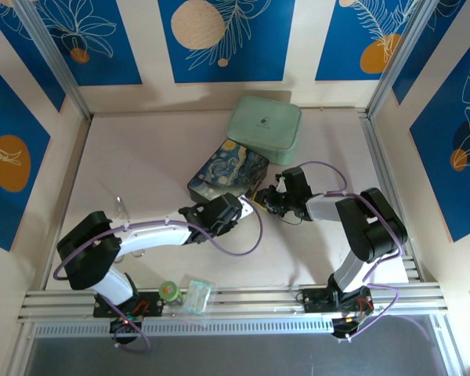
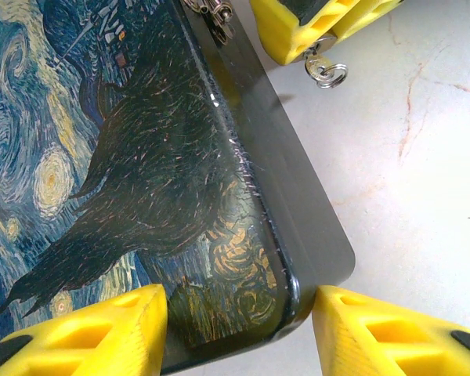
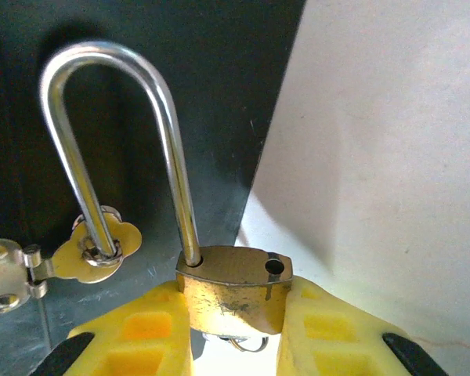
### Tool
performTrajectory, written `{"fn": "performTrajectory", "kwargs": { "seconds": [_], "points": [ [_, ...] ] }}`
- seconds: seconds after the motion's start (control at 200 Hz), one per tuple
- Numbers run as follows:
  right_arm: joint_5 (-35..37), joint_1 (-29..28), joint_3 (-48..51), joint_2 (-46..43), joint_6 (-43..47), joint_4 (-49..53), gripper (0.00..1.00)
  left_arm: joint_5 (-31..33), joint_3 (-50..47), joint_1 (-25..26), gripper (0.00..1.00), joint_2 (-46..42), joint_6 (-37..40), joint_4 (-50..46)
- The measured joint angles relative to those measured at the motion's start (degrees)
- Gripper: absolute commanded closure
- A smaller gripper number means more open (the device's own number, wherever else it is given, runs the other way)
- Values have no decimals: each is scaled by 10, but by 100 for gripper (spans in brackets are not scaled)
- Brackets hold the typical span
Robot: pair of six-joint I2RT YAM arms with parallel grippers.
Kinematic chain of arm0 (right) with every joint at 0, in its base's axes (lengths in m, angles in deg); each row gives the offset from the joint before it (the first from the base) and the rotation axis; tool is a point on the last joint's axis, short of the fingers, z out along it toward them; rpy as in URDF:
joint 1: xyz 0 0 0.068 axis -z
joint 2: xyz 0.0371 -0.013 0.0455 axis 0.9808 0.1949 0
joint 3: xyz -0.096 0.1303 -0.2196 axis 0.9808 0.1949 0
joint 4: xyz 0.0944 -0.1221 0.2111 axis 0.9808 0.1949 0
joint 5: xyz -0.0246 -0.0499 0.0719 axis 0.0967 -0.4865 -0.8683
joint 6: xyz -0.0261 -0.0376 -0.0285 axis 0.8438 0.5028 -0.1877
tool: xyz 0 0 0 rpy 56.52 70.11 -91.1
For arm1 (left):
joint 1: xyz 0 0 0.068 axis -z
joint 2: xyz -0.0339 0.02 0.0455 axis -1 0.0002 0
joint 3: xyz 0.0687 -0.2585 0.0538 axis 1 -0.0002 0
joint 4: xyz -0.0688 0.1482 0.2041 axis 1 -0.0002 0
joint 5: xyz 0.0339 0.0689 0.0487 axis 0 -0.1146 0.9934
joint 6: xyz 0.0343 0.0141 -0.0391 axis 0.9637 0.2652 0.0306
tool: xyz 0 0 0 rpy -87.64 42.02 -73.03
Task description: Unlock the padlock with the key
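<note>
Pale desk (image 1: 141,164) carries a painted box (image 1: 227,174). At its hasp (image 3: 94,251) the right gripper (image 3: 233,304) clamps the padlock (image 3: 233,282) body. The shackle (image 3: 117,102) points straight away from that gripper, one leg out of the body and hooked through the hasp. The key (image 2: 327,72) hangs beneath the padlock, mostly hidden. The left gripper (image 2: 236,304) straddles the box corner, spread.
</note>
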Motion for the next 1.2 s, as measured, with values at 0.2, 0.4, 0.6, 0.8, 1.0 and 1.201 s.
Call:
{"fn": "performTrajectory", "kwargs": {
  "seconds": [0.2,0.4,0.6,0.8,1.0,1.201],
  "points": [
    [-3,2,-1,0,-5,1,89,0,0,0,49,0,0,0],
    [-18,18,0,1,-29,-2,89,0,-9,5,49,-3,0,14],
    [-37,26,-11,24,-54,-13,89,0,-13,9,49,-6,1,18],
    [-60,33,-38,49,-58,-2,89,0,-13,9,50,-5,0,22],
    [-77,43,-42,54,-58,-2,89,0,-15,9,50,-5,0,29],
    [-71,56,-41,52,-62,-5,89,0,-16,9,45,7,-2,17]
  ]
}}
